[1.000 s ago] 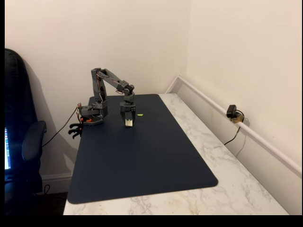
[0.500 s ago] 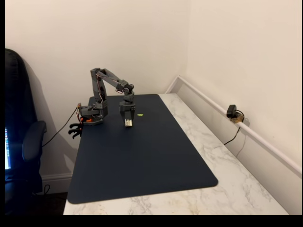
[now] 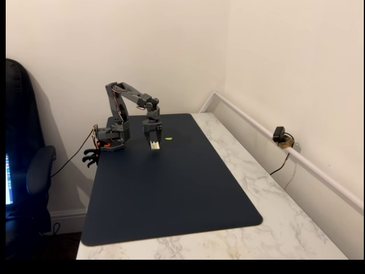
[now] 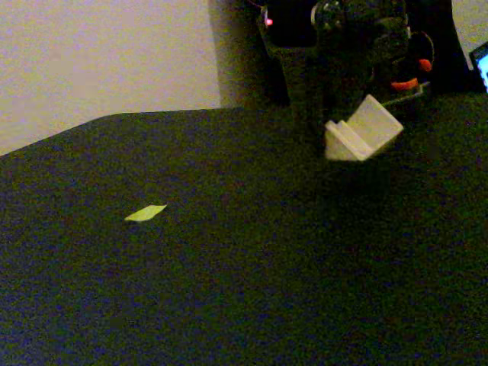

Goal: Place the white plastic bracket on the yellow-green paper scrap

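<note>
My dark grey gripper points down over the back of the navy mat and is shut on the white plastic bracket. The bracket is a small off-white angular piece, tilted, and it hangs just above the mat with the gripper dark behind it. The yellow-green paper scrap lies flat on the mat a short way to the right of the gripper in a fixed view. In the other fixed view the scrap lies well to the left of the bracket, apart from it.
The navy mat covers most of a white marble table. The arm's base is clamped at the mat's back left corner. A black chair stands at left. A small camera sits by the right wall.
The arm has drawn back a little and the gripper has risen slightly, taking the bracket up with it. The scrap has not moved.
</note>
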Robot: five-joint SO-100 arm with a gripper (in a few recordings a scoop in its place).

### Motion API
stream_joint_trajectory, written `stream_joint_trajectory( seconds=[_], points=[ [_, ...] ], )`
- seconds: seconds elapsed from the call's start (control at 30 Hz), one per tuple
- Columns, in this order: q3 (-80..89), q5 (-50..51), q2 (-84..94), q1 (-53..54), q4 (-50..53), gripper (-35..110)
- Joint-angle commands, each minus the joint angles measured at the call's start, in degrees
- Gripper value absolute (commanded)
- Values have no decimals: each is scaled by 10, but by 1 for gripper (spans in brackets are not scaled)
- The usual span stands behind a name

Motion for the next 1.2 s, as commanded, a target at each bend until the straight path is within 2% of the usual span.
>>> stream_joint_trajectory(
  seconds=[0.0, 0.23, 0.43, 0.77, 1.17],
  points=[
    [19, 18, 80, 0, 4, 0],
    [31, 77, 214, 43, 11, 0],
    [-35, 25, 225, 137, 21, 0],
    [-139, -62, 109, 303, 7, 0],
    [-230, -120, -98, 352, 7, 0]
  ],
)
